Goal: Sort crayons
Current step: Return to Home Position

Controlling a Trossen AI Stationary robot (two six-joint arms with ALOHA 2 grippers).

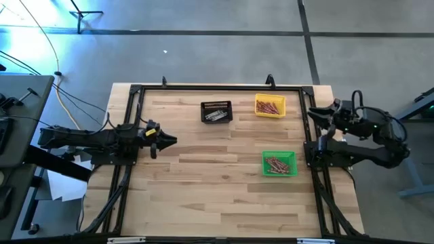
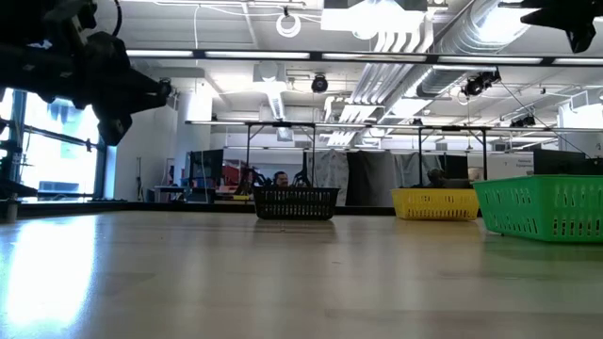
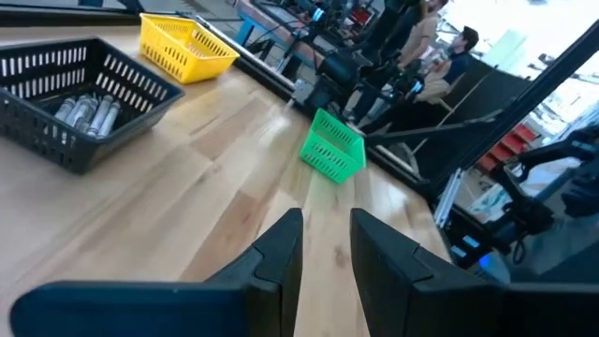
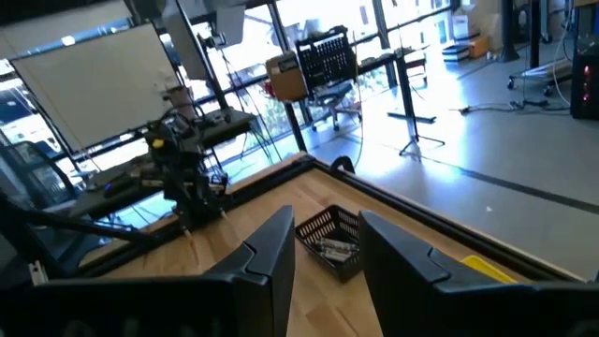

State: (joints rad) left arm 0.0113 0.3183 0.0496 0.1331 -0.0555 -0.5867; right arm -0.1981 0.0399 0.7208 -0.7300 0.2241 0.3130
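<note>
Near the right gripper (image 1: pixel 313 112), spread and empty like the left gripper (image 1: pixel 167 141), risked clipping the yellow bin (image 1: pixel 264 163), spilling crayons (image 1: pixel 277 165).

Grey crayons (image 3: pixel 84 111); black bin (image 1: pixel 216 105); yellow bin (image 1: pixel 258 106); green bin (image 1: pixel 279 154)

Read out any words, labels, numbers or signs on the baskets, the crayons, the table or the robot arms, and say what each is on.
No text can be read in these pictures.
The black basket, yellow basket and green basket: no label shows.
The crayons: any print is too small to read.
The left arm and right arm: no readable marking.
The whiteboard behind the table: looks blank.
</note>
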